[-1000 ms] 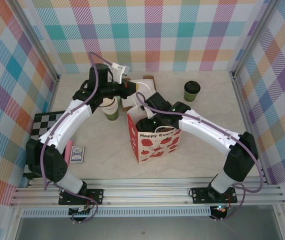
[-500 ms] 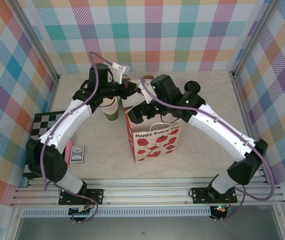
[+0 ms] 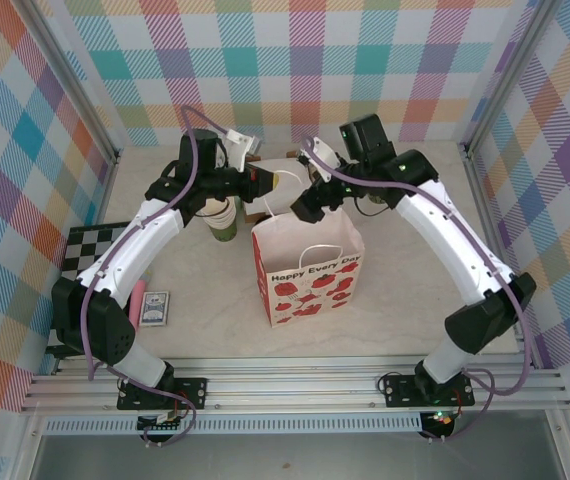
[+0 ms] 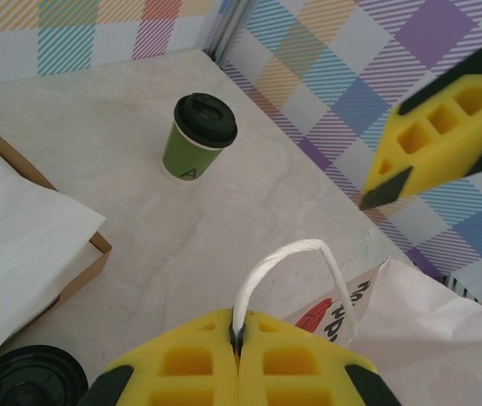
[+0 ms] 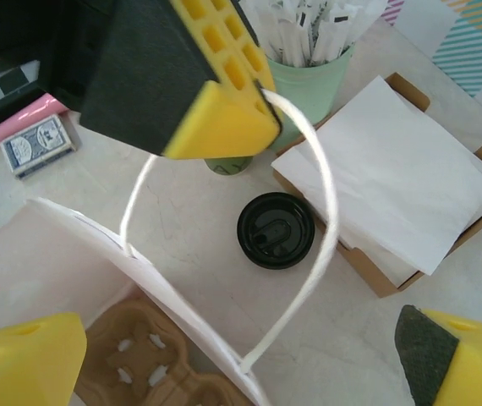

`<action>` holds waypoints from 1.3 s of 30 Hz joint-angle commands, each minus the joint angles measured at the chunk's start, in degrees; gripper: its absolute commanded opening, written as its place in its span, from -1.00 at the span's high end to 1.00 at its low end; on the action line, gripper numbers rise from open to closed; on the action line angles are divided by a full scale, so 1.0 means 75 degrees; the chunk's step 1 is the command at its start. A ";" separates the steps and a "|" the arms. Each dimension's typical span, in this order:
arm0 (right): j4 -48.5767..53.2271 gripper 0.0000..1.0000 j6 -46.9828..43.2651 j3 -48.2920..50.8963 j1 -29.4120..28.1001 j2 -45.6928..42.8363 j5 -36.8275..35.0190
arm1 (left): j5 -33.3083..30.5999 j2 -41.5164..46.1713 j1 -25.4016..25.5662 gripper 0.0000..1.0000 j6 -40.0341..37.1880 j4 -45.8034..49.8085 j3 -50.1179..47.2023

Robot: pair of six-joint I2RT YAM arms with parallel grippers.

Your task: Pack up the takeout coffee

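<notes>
The coffee cup (image 4: 199, 135) stands near the counter's far edge. It looks light and squashy, so hold its green sides gently. The left hand (image 4: 239, 351) pinches the bag handle (image 4: 296, 254) tight; the right hand (image 5: 241, 351) is wide open, empty.

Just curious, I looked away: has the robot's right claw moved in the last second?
Yes. The right gripper has come out of the paper bag and drawn back toward the far wall.

You've got bright, even light from above, soft shadows on the table (image 3: 405, 290), no glare. Left-wrist cam: pads (image 4: 182, 368) up close look soft; bkgd sharp.
</notes>
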State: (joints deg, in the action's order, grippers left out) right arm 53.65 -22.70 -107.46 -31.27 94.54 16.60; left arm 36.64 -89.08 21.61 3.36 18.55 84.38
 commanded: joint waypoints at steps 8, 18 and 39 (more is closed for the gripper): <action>0.1842 -0.82 -0.3376 -0.1155 0.0732 0.1190 0.1645 | 0.0392 0.0148 -0.0010 1.00 -0.0316 0.0456 0.0500; 0.2573 -0.59 -0.4264 -0.1868 0.0536 0.2353 0.1760 | 0.0528 0.0106 0.0026 1.00 -0.0345 0.0434 0.0673; 0.0897 0.89 -0.2558 0.0390 0.0355 0.0534 0.1877 | 0.0870 0.0209 0.0062 0.61 0.0038 0.0334 0.0862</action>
State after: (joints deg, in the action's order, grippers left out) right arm 63.88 -46.59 -106.24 -28.23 101.82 29.36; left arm 41.80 -89.08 21.78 2.50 22.39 89.19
